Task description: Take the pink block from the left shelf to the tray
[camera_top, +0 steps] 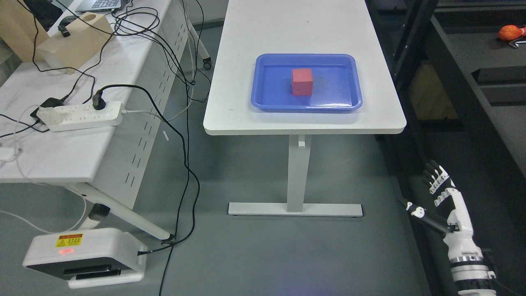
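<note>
1. Pink block (302,82): sits upright in the middle of the tray floor, touching no wall. Reads more red-pink under this light.
2. Tray (263,92): blue, shallow, on the white bench (246,61), toward the near end of the top, centred left-to-right. Glare on its near rim.
3. Right robot hand (436,201): lower right, low beside the bench, well apart from tray & block. Fingers spread, thumb out to the side, holding nothing. Forearm cut off by the bottom edge.
4. Left arm: not in pic.
5. Shelf unit (472,74): dark, along the right edge, partly cut off; interior too dark to make out. Orange item (509,32) on an upper level, clipped by the frame, type unclear.
6. Second bench (61,148), left: power strip (80,116) w/ black plug, tangled cables (164,61), cardboard boxes (76,43), laptop corner at the top edge.
7. Floor, lower left: white box device (84,257) w/ yellow warning label, text too small to read.
</note>
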